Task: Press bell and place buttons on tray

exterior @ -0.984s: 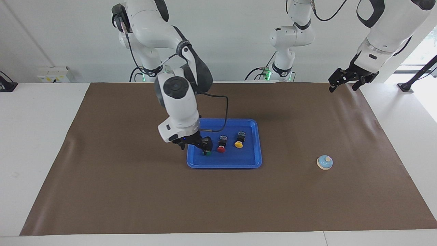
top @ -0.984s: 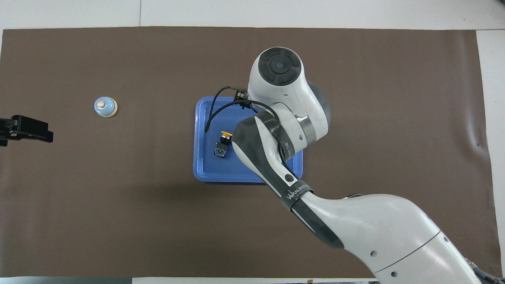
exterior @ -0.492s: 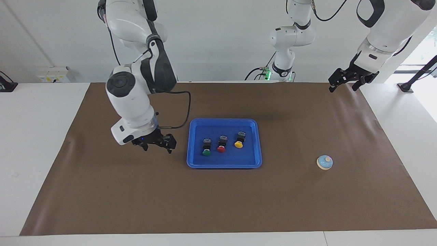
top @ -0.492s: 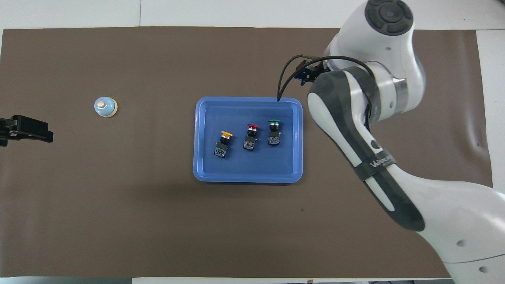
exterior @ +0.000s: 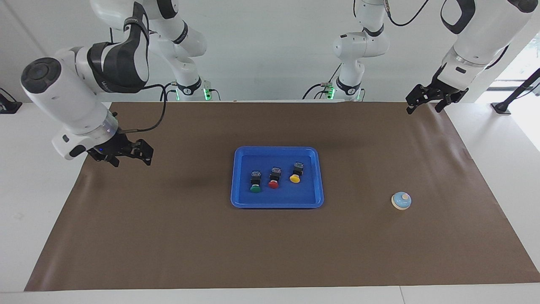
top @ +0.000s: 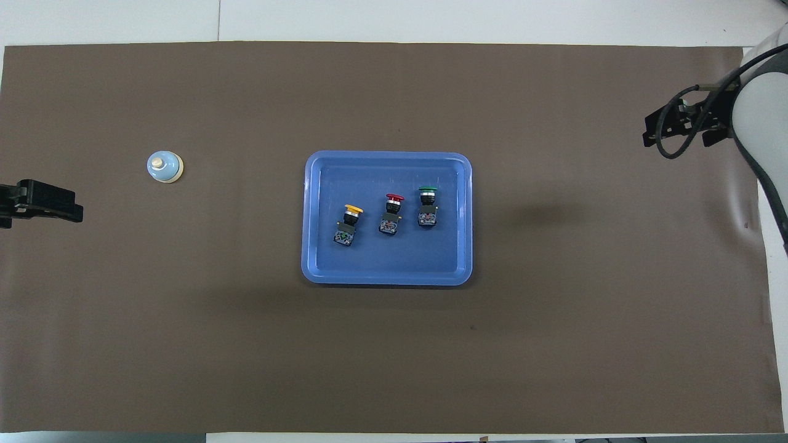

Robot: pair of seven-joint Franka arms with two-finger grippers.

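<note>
Now: three buttons on the tray, both grippers up and empty

Now the three buttons lie in a row on the blue tray [exterior: 317, 177], which sits on the middle of the brown mat [exterior: 270, 245]. Each lies on its side, black body toward the robots and coloured cap pointing away from them. The green button [exterior: 255, 182] is toward the right arm's end of the tray, the red button [exterior: 274, 177] lies between the other two, and the yellow button [exterior: 296, 172] is toward the left arm's end. They are near one another but not touching, and none touches the rim.

The bell [exterior: 401, 200] stands upright on the mat, well apart from the tray toward the left arm's end of the table — light blue dome, cream knob on top.

The right gripper [exterior: 128, 153] hangs in the air over the mat's edge at the right arm's end, well apart from the tray; its jaws stand wide and hold nothing. The left gripper [exterior: 426, 100] waits raised over the mat's edge at the left arm's end, well apart from the bell — its jaws are likewise spread and empty.
</note>
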